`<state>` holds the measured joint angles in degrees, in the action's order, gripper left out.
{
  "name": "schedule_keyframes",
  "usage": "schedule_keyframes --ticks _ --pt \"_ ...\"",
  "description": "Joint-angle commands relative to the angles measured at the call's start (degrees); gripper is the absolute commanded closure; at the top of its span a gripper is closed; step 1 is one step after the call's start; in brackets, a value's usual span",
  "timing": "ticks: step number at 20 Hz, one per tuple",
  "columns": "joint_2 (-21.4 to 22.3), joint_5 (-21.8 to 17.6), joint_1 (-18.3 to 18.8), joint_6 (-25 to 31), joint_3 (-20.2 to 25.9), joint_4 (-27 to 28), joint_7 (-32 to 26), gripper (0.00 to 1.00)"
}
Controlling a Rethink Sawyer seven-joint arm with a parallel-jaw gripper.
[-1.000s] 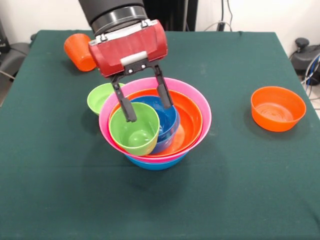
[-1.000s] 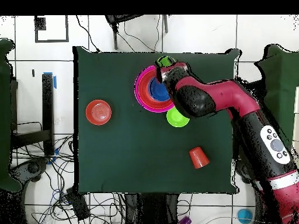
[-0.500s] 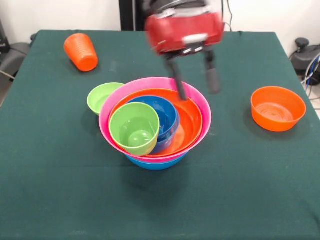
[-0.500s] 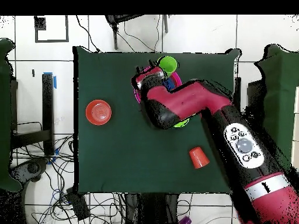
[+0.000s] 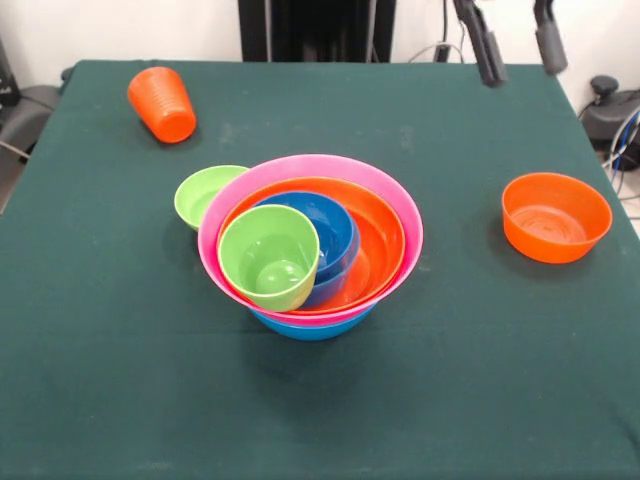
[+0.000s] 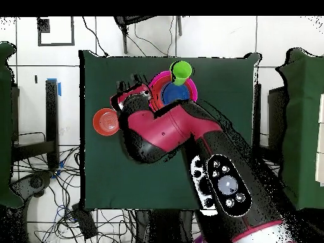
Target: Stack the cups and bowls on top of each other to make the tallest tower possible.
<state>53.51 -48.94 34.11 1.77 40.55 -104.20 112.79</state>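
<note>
The tower stands mid-table: a wide blue bowl at the bottom, then a pink bowl, a large orange bowl and a smaller blue bowl. A lime-green cup leans in the small blue bowl at its front left and also shows from above. An orange ribbed cup lies on its side at the far left. A small lime-green bowl touches the pink bowl's left side. My gripper hangs open and empty at the top right, high above the table.
A small orange bowl sits alone at the right, below and in front of the gripper; it also shows from above. In the overhead view the red arm covers much of the green table.
The gripper was around the lime-green cup in the tower; it has risen and swung to the front view's right, leaving the cup in the small blue bowl.
</note>
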Motion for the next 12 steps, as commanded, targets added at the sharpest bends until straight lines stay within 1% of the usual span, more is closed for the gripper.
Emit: schedule_keyframes --ticks 1,5,7,8,9,10,12 --pt "2.13 2.11 5.86 4.39 -1.25 -6.25 2.45 0.0" --pt "1.91 4.18 9.44 5.6 2.54 -7.06 -0.04 0.0" --pt "2.07 4.34 9.98 6.0 3.09 -7.19 -0.9 0.0" --pt "2.12 4.3 9.54 5.86 2.63 -7.02 -0.64 0.0" --pt "2.12 3.67 8.38 5.41 1.19 -6.58 -0.07 0.0" --pt "2.14 3.38 8.35 5.67 1.2 -6.38 -0.48 0.0" --pt "2.01 2.62 7.03 4.72 -0.31 -5.8 0.56 0.0"
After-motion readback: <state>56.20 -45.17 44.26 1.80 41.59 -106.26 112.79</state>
